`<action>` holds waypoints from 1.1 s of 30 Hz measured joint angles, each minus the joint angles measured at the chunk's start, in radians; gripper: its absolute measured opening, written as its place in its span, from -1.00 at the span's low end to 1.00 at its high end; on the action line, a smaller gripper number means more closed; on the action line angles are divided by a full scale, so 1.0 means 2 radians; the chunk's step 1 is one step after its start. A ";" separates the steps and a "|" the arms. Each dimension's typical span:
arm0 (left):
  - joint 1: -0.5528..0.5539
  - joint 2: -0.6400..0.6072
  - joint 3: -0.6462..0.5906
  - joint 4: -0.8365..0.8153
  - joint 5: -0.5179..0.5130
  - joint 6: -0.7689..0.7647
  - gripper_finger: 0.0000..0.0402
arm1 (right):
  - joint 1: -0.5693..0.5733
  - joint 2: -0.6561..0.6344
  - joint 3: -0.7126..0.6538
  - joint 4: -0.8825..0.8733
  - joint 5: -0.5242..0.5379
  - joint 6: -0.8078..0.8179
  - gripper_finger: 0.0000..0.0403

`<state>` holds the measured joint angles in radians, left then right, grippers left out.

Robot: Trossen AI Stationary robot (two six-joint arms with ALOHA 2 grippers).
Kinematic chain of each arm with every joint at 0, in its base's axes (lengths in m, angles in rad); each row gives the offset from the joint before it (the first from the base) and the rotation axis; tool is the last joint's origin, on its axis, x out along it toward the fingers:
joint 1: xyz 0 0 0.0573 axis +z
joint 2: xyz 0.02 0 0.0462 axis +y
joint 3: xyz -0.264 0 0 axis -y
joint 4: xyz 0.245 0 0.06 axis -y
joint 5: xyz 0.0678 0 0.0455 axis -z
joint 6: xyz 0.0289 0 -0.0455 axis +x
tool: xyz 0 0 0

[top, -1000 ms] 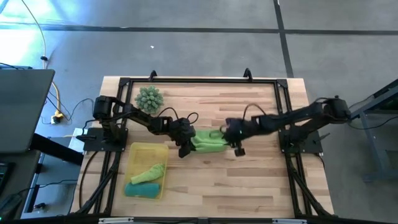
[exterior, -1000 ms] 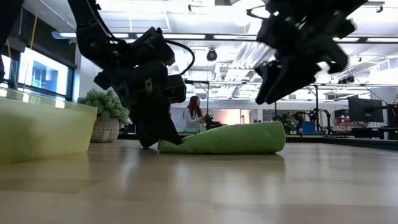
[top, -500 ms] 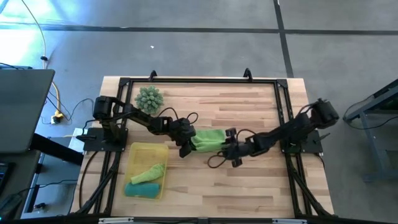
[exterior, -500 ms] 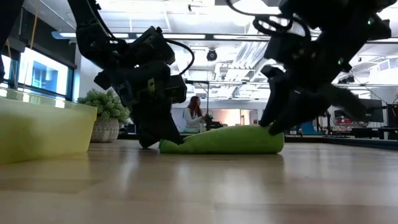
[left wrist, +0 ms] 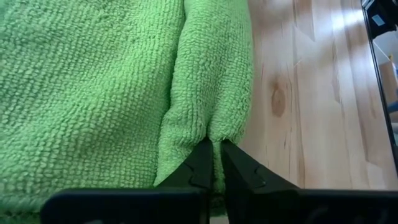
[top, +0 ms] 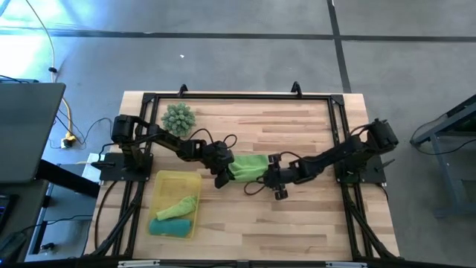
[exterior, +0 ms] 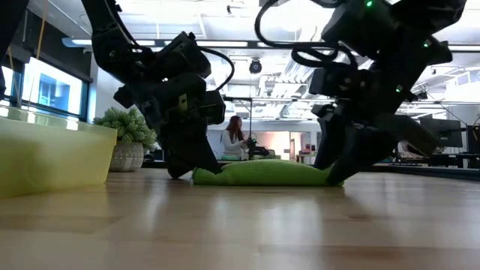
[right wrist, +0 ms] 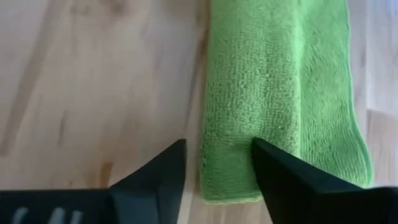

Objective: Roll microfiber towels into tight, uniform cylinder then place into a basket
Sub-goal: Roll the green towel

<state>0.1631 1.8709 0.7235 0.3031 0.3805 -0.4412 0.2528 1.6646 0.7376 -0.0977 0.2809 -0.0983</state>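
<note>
Item: one lime-green microfiber towel (top: 249,165), folded into a long band, lying flat mid-table, just right of the shallow translucent yellow plastic basket (top: 165,179), which holds two rolled towels.

We note the left gripper (left wrist: 212,163) pinched closed on the towel's rolled edge. The right gripper (right wrist: 216,165) straddles the opposite end, fingers spread.

Handling, as we judge it: light, soft, limp, grippy pile; likely to unroll. Best held at both ends of the fold.

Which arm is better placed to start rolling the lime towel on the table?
Right: the right gripper is open at the lime towel's free end; the left gripper is pinching the opposite edge.
</note>
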 joint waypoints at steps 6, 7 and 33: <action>0.000 0.000 0.000 0.001 0.006 -0.005 -0.88 | -0.021 0.006 0.001 0.000 -0.006 0.036 0.10; 0.000 0.000 0.000 0.003 0.009 -0.007 -0.87 | -0.023 0.009 0.001 0.000 -0.010 0.039 0.12; -0.057 -0.096 -0.001 -0.028 0.015 0.184 -0.41 | -0.095 0.036 0.004 0.008 -0.207 0.208 -0.93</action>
<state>0.0495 1.6781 0.7207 0.2466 0.4096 -0.0738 0.0632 1.7375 0.7457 -0.0826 -0.1337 0.3187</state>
